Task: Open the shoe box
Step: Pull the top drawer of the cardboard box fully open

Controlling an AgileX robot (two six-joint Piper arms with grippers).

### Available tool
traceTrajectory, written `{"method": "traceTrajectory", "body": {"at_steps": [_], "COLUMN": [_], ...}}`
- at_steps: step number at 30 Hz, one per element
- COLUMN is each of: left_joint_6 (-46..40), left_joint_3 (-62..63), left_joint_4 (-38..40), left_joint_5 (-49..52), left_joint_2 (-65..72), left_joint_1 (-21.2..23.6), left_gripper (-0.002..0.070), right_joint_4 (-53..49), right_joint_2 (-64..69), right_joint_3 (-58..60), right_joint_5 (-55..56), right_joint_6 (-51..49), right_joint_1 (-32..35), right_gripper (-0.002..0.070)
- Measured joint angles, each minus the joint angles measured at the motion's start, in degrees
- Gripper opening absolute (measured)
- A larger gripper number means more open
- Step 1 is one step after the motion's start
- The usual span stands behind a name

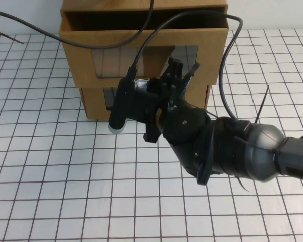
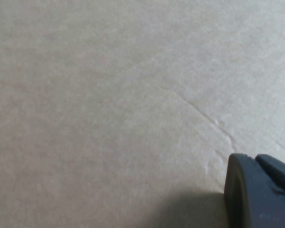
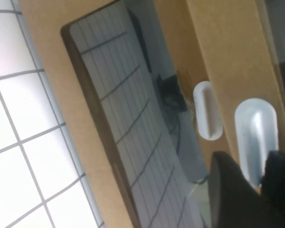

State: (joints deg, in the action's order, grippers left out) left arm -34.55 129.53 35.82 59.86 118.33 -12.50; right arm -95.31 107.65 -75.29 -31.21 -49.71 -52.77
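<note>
White gridded table (image 1: 50,166) fills your view. Your right gripper (image 1: 178,74), reaching in from the near right, is clamped on the front flap of the lid (image 1: 81,55). Its white fingertips (image 3: 206,111) sit either side of the flap, just beside a clear window (image 3: 133,142). That lid belongs to the shoe box (image 1: 93,103), which stands at the far centre of the table. Black cables (image 1: 224,60) loop over it. Your left gripper (image 2: 259,190) sits close against plain cardboard (image 2: 109,95); you cannot tell whether it is released or clenched
</note>
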Motion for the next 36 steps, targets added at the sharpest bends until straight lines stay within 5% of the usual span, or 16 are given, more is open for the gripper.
{"method": "traceTrajectory", "body": {"at_steps": [21,30,36], "left_joint_6": [-0.1,-0.2,-0.2], "left_joint_3": [0.0,0.0,0.0], "left_joint_4": [-0.1,-0.2,-0.2], "left_joint_5": [0.0,0.1,0.3], "left_joint_2": [-0.1,-0.1,-0.1], "left_joint_1": [0.0,0.0,0.0], "left_gripper": [-0.0002,-0.0002,-0.0002], "right_joint_4": [0.1,-0.5,-0.6], "right_joint_2": [3.5,4.0,4.1], "right_joint_3": [-4.0,-4.4,-4.5], "right_joint_5": [-3.4,-4.8,-5.0], "right_joint_6": [2.9,2.9,4.6], "right_joint_1": [0.1,0.1,0.0], "right_gripper": [0.0144,0.0029,0.0014]}}
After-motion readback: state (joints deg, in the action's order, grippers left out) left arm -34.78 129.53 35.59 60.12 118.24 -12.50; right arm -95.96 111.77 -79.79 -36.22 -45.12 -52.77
